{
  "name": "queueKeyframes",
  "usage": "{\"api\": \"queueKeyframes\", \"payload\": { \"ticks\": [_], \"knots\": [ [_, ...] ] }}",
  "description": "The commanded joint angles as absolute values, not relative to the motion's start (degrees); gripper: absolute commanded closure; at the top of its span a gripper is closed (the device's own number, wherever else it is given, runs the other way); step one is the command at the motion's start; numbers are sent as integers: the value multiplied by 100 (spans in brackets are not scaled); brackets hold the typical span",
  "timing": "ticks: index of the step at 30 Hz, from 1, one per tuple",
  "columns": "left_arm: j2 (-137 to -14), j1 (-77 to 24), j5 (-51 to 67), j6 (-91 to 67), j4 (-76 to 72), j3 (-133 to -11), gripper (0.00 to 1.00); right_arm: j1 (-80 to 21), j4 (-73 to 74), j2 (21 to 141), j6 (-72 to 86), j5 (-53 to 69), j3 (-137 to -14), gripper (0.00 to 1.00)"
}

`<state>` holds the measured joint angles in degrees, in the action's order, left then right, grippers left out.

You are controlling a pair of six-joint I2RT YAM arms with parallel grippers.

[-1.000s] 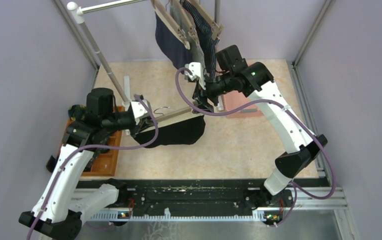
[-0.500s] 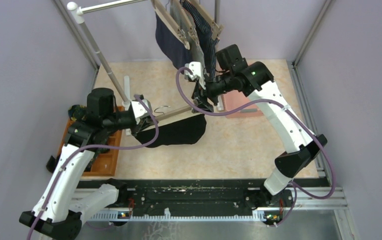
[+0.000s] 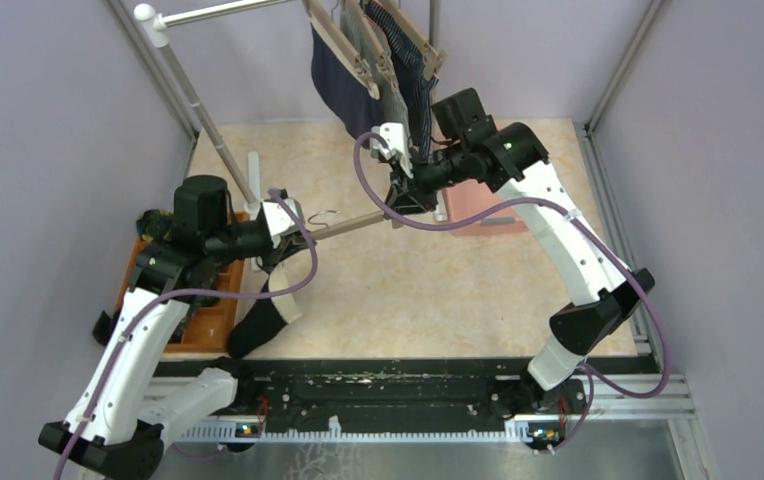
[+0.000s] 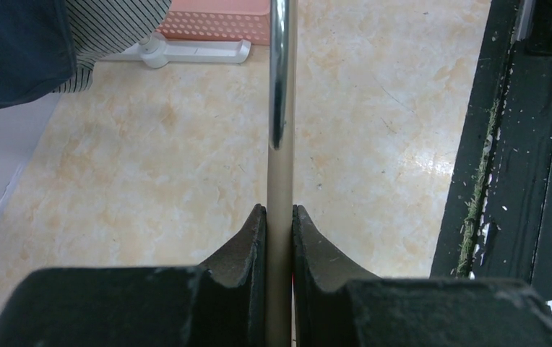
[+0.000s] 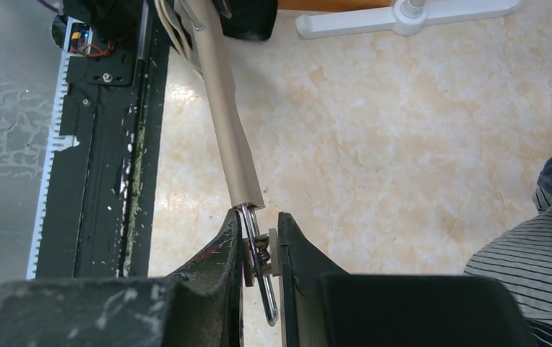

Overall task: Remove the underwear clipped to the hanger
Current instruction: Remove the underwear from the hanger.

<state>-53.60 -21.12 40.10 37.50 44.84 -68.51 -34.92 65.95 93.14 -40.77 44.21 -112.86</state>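
The left gripper (image 4: 279,220) is clenched on the beige bar of a wooden hanger (image 3: 348,222), its two fingers pressed flat against the bar just below the metal hook (image 4: 280,72). It holds that hanger level above the left half of the desk (image 3: 478,290). The right gripper (image 5: 259,225) is closed over the spring clip (image 5: 261,249) at the hanger's far right end, with a finger on each side of the clip and its wire loop between them. The black underwear (image 3: 258,325) hangs only from the hanger's left end, under the left gripper. It droops in a narrow fold toward the near edge of the desk, just beside the orange tray (image 3: 208,325), with its pale waistband (image 3: 285,292) turned outward. Whether its lower end touches the desk cannot be told. Three more garments hang clipped to hangers on the clothes rail (image 3: 228,10) above the far edge: the navy underwear (image 3: 336,85), the grey-white striped underwear (image 3: 391,100) and the dark-blue pinstriped underwear (image 3: 420,95), packed close together right above the right gripper. A pink tray (image 3: 478,215) lies on the desk under the right arm, near the white rack foot (image 4: 186,50).
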Motion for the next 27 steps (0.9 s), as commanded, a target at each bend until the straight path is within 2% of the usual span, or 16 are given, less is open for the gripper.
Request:
{"api": "queueKeyframes", "payload": {
  "ticks": [1, 2, 3, 4, 5, 6, 7, 11, 14, 24, 25, 27],
  "knots": [
    [-5313, -2136, 4072, 3689, 4227, -6956, 100, -3347, 6199, 9298, -3824, 4510, -11390, 100],
    [-5321, -2136, 4062, 3677, 4219, -6965, 100, -3341, 6143, 9294, -3782, 4483, -11375, 100],
    [-5328, -2129, 4070, 3683, 4207, -6986, 100, -3338, 6004, 9261, -3670, 4403, -11329, 95],
    [-5335, -2134, 4063, 3687, 4202, -7001, 100, -3332, 5769, 9206, -3481, 4218, -11227, 77],
    [-5345, -2136, 4054, 3694, 4201, -7012, 100, -3331, 5521, 9139, -3274, 3953, -11093, 51],
    [-5358, -2130, 4050, 3702, 4198, -7013, 100, -3327, 5301, 9076, -3081, 3705, -10940, 34],
    [-5375, -2135, 4039, 3703, 4182, -7021, 100, -3312, 5212, 9036, -3008, 3509, -10867, 28],
    [-5356, -2134, 3896, 3560, 3892, -7014, 100, -3195, 5343, 8971, -3014, 3571, -10909, 17],
    [-5278, -2131, 3762, 3333, 3476, -7014, 100, -3144, 5319, 8926, -2984, 3573, -10912, 14],
    [-5013, -2135, 3245, 2006, 1075, -6629, 100, -2993, 4171, 8676, -1976, 3715, -10711, 15],
    [-5012, -2129, 3228, 1918, 887, -6558, 100, -2982, 3794, 8554, -1753, 3865, -10495, 16],
    [-5020, -2133, 3200, 1782, 563, -6399, 100, -2972, 2519, 8120, -1204, 4267, -9779, 26]
  ]
}}
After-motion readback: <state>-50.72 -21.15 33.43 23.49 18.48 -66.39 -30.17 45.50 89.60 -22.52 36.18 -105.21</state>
